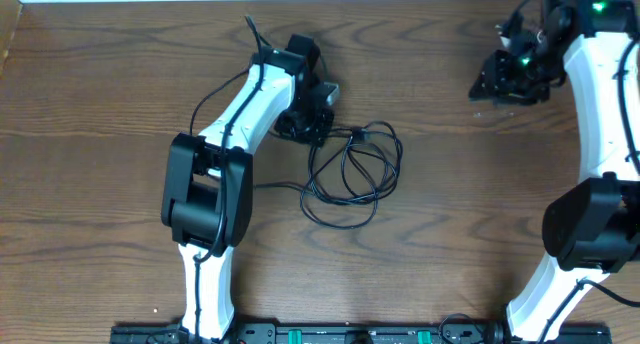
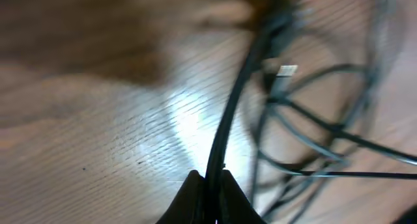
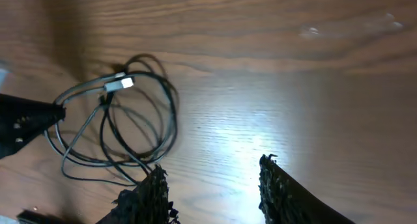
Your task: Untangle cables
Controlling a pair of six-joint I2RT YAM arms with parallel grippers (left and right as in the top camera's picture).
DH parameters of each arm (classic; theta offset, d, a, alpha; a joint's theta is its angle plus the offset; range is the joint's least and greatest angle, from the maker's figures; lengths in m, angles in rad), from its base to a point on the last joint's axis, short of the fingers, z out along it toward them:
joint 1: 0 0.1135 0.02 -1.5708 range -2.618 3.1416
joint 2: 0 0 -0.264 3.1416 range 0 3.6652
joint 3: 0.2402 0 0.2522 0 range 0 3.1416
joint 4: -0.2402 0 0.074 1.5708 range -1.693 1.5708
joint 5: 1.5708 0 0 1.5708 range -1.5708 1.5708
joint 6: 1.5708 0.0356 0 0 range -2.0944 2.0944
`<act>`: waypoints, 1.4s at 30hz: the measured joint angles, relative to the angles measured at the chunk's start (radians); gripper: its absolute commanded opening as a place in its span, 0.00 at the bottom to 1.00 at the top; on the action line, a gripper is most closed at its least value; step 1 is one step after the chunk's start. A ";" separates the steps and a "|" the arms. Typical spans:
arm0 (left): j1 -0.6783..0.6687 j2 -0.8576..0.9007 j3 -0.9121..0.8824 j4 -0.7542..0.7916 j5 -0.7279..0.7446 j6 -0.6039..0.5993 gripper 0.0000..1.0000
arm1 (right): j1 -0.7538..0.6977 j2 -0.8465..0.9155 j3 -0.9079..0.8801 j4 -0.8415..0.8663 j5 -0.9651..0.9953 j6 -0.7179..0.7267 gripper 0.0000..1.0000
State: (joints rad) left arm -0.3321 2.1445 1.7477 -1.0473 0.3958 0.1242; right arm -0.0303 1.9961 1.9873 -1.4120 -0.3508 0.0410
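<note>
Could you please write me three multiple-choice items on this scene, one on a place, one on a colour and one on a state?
1. In the overhead view, the cable tangle lies:
A. near the middle of the table, right beside the left end effector
B. directly under the right end effector
C. at the near edge, against the arm bases

2. The gripped cable in the left end effector is:
A. white
B. black
C. red

3. The right end effector is:
A. shut on a cable
B. open, with nothing between its fingers
C. shut on nothing

Answers:
1 A, as the loops spread just beside the left arm's tip at mid-table.
2 B, as the left wrist view shows a dark cord running up from the closed fingers.
3 B, as the right wrist view shows bare wood between the parted fingers.
</note>
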 measured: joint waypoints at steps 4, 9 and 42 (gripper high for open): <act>0.000 -0.108 0.011 0.005 0.069 -0.001 0.08 | 0.061 0.000 0.000 0.047 -0.032 0.000 0.44; 0.000 -0.294 0.030 0.011 0.128 -0.051 0.08 | 0.152 0.000 0.000 0.120 -0.106 0.000 0.48; 0.031 -0.617 0.032 0.605 0.324 -0.694 0.08 | 0.402 0.006 -0.284 0.504 -0.220 0.215 0.54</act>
State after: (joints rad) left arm -0.3012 1.5272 1.7798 -0.4423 0.7197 -0.5701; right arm 0.3721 2.0022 1.7035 -0.9085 -0.5709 0.2558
